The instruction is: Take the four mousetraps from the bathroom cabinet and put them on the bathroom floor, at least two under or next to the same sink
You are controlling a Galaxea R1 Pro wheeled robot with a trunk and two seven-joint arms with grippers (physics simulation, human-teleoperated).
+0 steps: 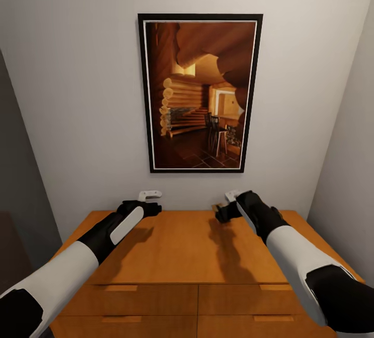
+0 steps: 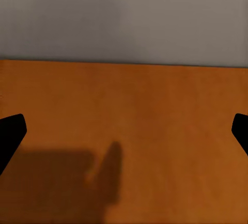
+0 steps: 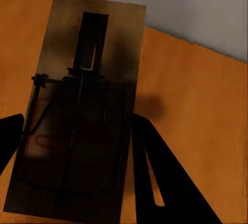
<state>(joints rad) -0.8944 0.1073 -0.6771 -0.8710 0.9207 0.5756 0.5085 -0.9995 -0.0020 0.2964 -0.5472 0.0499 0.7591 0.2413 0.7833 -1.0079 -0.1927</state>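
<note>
Our right gripper pinches a mousetrap above the cabinet, our left gripper is open, and a loose pinch could drop it

in the head view the mousetrap is a small tan speck, mostly hidden behind the right gripper, its wire too small to make out; the cabinet is cut off by the bottom edge, its lower drawers partly out of frame; in the right wrist view the mousetrap is dark and blurred, its near end cropped by the picture's edge; the left gripper shows just two fingertips clipped at the sides.
</note>
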